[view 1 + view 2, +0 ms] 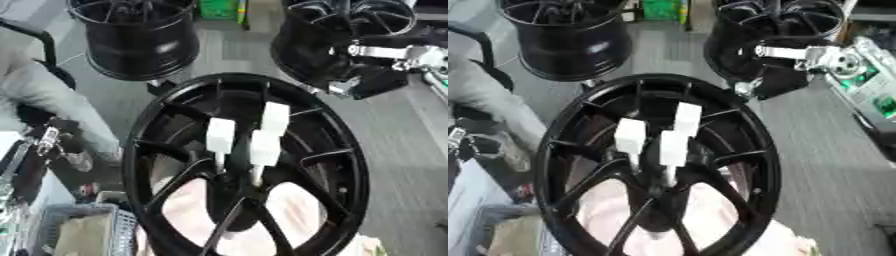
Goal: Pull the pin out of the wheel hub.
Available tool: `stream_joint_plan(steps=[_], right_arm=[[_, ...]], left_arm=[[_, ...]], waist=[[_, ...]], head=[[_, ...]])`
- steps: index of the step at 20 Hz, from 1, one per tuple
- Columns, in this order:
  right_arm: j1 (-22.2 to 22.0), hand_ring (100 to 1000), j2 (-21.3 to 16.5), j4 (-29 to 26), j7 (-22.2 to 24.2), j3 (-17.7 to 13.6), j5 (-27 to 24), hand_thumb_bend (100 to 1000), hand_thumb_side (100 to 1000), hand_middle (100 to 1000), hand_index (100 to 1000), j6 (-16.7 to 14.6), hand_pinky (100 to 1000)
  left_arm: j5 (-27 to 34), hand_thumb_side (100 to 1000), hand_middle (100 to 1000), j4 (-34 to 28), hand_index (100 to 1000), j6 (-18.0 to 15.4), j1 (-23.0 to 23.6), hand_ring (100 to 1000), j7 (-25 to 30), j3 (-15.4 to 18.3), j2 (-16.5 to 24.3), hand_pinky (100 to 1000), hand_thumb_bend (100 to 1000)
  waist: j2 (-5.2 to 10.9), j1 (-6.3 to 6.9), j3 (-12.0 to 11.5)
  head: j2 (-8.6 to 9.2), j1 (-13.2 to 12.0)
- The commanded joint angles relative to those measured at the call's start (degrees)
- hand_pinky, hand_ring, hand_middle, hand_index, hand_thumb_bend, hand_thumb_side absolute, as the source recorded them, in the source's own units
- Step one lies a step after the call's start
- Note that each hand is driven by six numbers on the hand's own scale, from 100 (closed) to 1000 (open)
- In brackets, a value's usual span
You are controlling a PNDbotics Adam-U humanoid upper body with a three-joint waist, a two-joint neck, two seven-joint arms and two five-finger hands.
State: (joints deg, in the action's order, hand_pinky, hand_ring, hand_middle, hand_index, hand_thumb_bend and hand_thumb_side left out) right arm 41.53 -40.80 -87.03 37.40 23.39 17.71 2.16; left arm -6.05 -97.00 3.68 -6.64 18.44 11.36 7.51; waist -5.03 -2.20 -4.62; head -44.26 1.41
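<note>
Nearest, centre: large black spoked metal wheel hub (149, 150), rim tilted towards the camera, open face up, presumably so that the middle is easy to reach from above.

Seated in its centre, upright: three white block-headed pins on thin pale stems (265, 147), close together, one to the left, one in the middle, one slightly farther and to the right. All still in place; none touched by a hand. Task judged not yet begun.

Under the spokes: pale pink cloth (188, 205), likely padding between wheel and table.

Near left corner: grey mesh basket (109, 215) with tan contents, unidentified.

Far left: second black metal wheel (140, 45), lying flat, well apart from the pins. Far right: third black metal wheel (780, 25), likewise set back.

Far right, in front of the third wheel: right hand (367, 80), black, on a silver-jointed arm entering from the right edge; well apart from the pins, nothing seen in it; how far open, cannot tell.

Left edge: dark and silver parts (44, 140), possibly the left arm; hand state not made out.

Next move, as a judgement: reach to the hub centre, pinch on one white block, straight pull along the stem.
</note>
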Motion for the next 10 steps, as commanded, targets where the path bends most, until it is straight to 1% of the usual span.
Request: stream_joint_plan(steps=[1, 10], right_arm=[[1.67, 896, -0.4, 0.01, 0.91, -0.19, 1.04, 102, 590, 912, 977, -0.98, 773], [2.84, 899, 1.29, -0.32, 1.98, 0.47, 1.56, 112, 615, 923, 992, -1.67, 775]], left_arm=[[0.21, 795, 630, -0.73, 730, -0.09, -0.57, 606, 0.16, -0.19, 1.01, 654, 100], [0.12, 796, 632, -0.7, 730, -0.05, -0.62, 608, 0.31, -0.3, 0.92, 655, 100]], waist=[[0.48, 0.04, -0.02], [0.43, 0.02, -0.17]], head=[[0.14, 0.17], [0.14, 0.34]])
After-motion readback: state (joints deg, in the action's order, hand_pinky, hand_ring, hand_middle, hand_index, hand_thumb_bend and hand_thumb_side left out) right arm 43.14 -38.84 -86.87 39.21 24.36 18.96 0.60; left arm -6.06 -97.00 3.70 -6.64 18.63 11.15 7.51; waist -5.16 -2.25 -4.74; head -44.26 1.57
